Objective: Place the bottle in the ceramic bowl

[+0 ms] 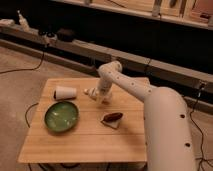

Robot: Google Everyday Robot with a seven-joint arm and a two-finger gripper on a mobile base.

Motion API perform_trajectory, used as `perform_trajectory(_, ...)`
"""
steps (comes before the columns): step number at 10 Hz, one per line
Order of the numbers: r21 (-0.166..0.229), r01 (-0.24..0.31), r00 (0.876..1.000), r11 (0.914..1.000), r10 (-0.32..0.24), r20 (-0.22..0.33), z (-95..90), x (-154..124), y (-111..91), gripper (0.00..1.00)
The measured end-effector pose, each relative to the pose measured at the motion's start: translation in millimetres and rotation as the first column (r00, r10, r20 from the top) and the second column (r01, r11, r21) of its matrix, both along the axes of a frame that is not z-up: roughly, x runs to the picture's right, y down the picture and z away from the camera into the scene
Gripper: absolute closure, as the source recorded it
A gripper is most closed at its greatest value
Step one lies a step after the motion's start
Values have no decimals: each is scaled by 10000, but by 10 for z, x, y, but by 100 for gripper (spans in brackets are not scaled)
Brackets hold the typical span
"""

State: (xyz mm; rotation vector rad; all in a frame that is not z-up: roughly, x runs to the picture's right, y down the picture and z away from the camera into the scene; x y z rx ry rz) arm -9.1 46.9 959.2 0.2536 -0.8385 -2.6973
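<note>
The small cream-white bottle point(90, 92) lies on its side on the wooden table point(85, 142), just right of centre at the back. My gripper point(101, 96) hangs down at the bottle's right end, close above the tabletop, and looks open with its fingers beside the bottle. I cannot tell whether they touch it. The green ceramic bowl point(61, 116) sits empty at the front left of the table, well apart from the gripper.
A short white cup point(65, 92) lies on its side behind the bowl, left of the bottle. A small plate with a brown item point(112, 118) sits right of the bowl. My white arm point(160, 120) fills the right side. Cables run across the floor on the left.
</note>
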Motion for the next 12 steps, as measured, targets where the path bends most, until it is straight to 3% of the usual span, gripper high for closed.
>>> perform_trajectory(4, 311, -475, 9969, 9984, 455, 640, -15, 95, -1, 20)
perform_trajectory(7, 245, -525, 9925, 9983, 494, 1116, -40, 107, 66, 22)
perform_trajectory(12, 232, -207, 9925, 9995, 178, 1208, -1, 128, 120, 72)
